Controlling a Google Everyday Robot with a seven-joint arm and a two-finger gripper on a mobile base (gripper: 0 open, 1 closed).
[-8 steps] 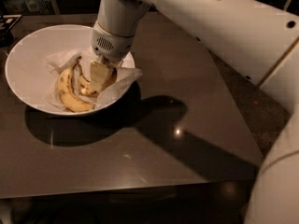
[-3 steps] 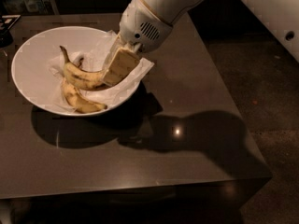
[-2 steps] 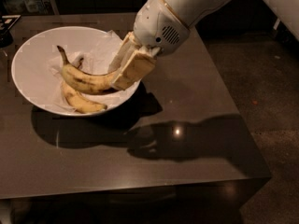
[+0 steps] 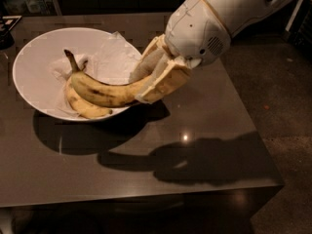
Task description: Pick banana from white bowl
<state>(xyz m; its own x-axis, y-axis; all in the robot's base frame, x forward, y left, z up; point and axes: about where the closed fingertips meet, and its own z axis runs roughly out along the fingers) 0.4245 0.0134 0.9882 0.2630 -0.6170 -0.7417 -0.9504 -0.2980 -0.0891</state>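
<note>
Gripper (image 4: 148, 84) hangs at the white bowl's (image 4: 34, 57) right rim, fingers (image 4: 165, 81) clamped on the banana (image 4: 105, 92), hiding its far end. Below it, a second banana (image 4: 87, 109) lies in the bowl, partly covered.

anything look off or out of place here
The paper sticks up crumpled past the right rim of the bowl. The pincer, at that rim, grips a banana by one end, so it hangs tilted above the second banana.
</note>
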